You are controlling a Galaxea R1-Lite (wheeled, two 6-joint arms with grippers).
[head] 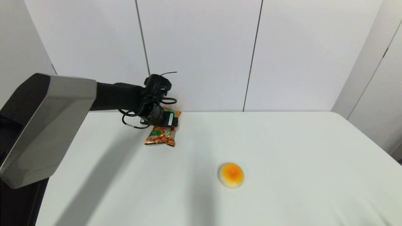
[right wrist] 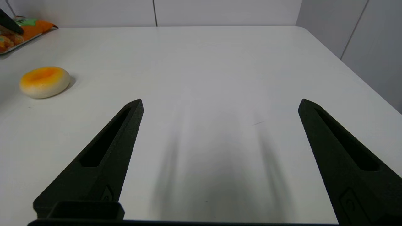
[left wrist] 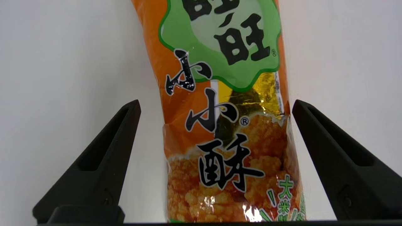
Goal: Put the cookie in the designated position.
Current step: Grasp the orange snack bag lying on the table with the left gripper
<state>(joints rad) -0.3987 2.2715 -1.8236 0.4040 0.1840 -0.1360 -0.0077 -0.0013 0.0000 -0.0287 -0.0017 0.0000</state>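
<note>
Cookie (left wrist: 226, 125): glossy orange snack packet; green label printed 旺旺, black characters 小小酥 below, pictured golden-brown puffed pieces, small green 大米 text at one end. Lies flat on the white table (head: 282, 150), near the back wall.

Left gripper (left wrist: 216, 106): over the packet, fingers spread wide either side, not touching it.

Right gripper (right wrist: 220, 106): fingers wide apart, holding nothing.

Round yellow-orange dome (head: 231, 175): well apart from the packet.

In the head view the left claw (head: 166, 121) covers the middle of the cookie (head: 160, 135). The left wrist view cuts the packet off at both ends. The right wrist view shows only its corner at the frame edge.
</note>
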